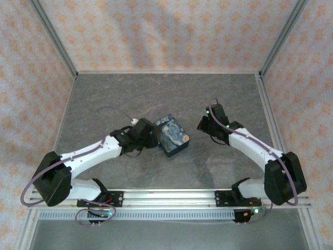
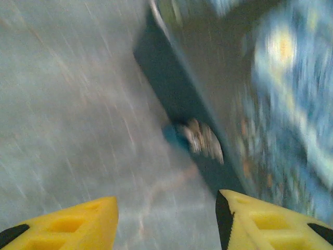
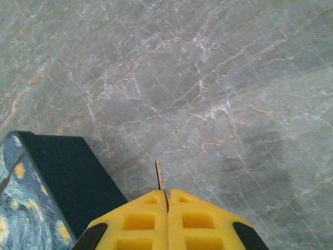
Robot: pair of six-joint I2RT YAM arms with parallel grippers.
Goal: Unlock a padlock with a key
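Grey marbled table (image 1: pixel 156 94) fills the floor of a booth whose walls (image 1: pixel 166 31) carry pale wallpaper with an orange floral print; the two arm bases sit on a metal rail (image 1: pixel 166 195) at the near edge. A box (image 1: pixel 173 136) lies near the middle of the table, painted face up, turned at an angle to the table edges.

The left gripper (image 2: pixel 166 202) is just beside the box's left side; its yellow fingers (image 2: pixel 78 224) stand apart with bare table between them. That wrist view is smeared with blur, yet it shows the box's dark side wall and a small round metallic fitting (image 2: pixel 204 141) on it; what the fitting is cannot be told.

The right gripper (image 3: pixel 167 194) is off to the box's right, clear of it; its fingers are pressed together on the key (image 3: pixel 160 176), a thin pale sliver poking out past the tips. A corner of the box shows at lower left of that view.
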